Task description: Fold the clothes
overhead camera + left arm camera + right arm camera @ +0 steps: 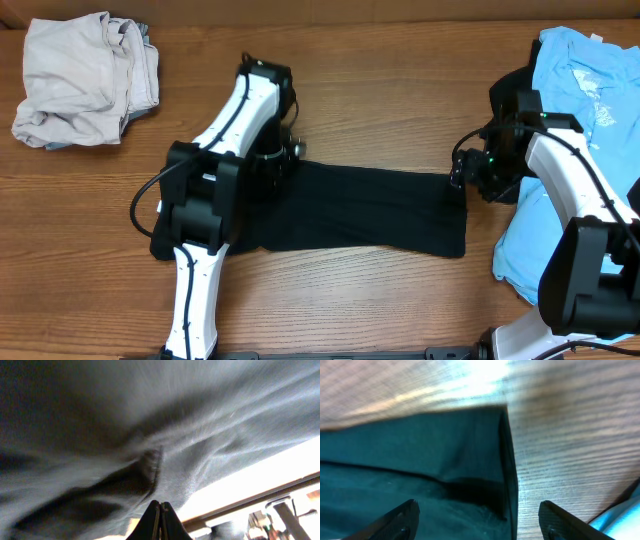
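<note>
1. Black garment [370, 205]: lies mid-tabletop [400, 90] as a long band running L–R, nearer the robot-side edge than the far edge. It looks narrow for a full garment, so judged part-folded.
2. L gripper [159, 514]: clenched, tips pressed together w/ no gap. Dark cloth fills the wrist view just above the tips. Can't tell whether a pinch of fabric sits betw. them.
3. R gripper [477, 507]: released, fingers [400, 520] wide apart. It is poised over the garment's R end, where a doubled hem [507, 460] meets bare wood.
4. Handling (judgement): thin knit, light & limp, no stiffness, so it'll sag & drag if lifted by one pt. Little slip on wood; not fragile. Best hold is a corner or the hem at the R end, where layers stack & give sth. to bite. Pinch all layers, or the lower one may stay behind.
5. Beige pile [80, 80]: crumpled, far-L corner.
6. Blue shirt [590, 100]: along the R edge, R arm [580, 190] crossing over it; apart from the black piece.
</note>
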Controlling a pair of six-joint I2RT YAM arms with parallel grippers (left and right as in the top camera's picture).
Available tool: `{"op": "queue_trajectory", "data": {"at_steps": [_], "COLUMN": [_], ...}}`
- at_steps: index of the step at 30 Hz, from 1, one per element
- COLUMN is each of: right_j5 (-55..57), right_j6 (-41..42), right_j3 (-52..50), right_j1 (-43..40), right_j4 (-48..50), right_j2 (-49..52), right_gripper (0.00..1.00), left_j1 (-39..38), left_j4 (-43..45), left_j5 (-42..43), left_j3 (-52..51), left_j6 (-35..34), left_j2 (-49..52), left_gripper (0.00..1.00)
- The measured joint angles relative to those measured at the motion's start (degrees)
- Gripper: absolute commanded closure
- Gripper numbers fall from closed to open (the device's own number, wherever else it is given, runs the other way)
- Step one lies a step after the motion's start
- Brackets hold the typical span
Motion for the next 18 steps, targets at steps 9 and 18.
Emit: {"op": "queue_trajectory", "data": {"at_steps": [9, 18], "right_j5": [-0.1, -3.3], "right_j6": [1.3, 4.0], "right_j3": [-7.2, -14.6], "right_j1": [0.0, 0.0], "right_j4": [5.2, 13.5], "right_j2": [0.0, -0.5], "right_gripper": [0.23, 0.56], "left_j1": [4.8, 7.7], "left_j4": [0.0, 0.7], "left_j5": [0.0, 0.0], "left_j3": [15.4, 18.7], "left_j6": [-0.8, -1.4], "left_j2": [-0.1, -0.3], "left_gripper": [0.96, 0.96]}}
